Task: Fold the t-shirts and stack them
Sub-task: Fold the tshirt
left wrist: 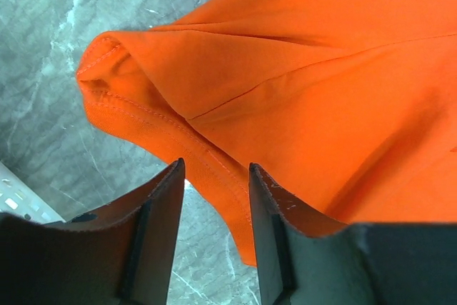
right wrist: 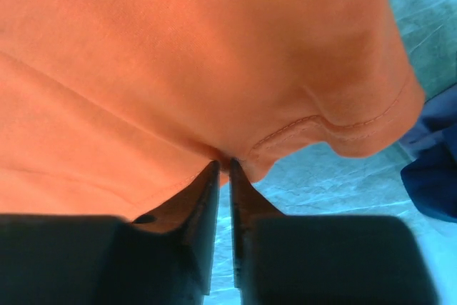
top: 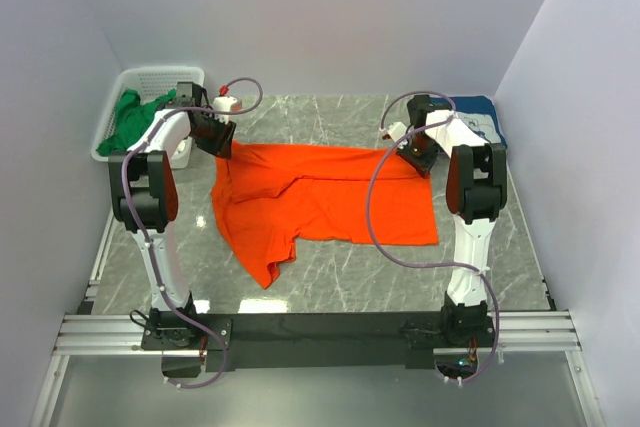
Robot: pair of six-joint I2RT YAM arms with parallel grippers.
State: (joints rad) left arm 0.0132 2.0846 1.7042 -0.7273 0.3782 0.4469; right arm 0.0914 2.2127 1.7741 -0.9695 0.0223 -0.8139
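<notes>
The orange t-shirt [top: 320,197] lies spread and partly folded on the grey marble table. My left gripper [left wrist: 214,169] is open at the shirt's far left corner, its jaws astride the hemmed edge [left wrist: 207,155] without closing on it. My right gripper [right wrist: 221,163] is shut on the orange shirt's hem [right wrist: 300,130] at the far right corner. In the top view the left gripper [top: 222,147] and right gripper [top: 408,155] sit at those two corners. The green t-shirt [top: 135,117] is bunched in the basket. The navy t-shirt [top: 480,117] lies at the far right, also in the right wrist view [right wrist: 432,169].
A white lattice basket [top: 160,79] stands at the far left against the wall. White walls close in the back and both sides. The arms' cables loop above the shirt's far corners.
</notes>
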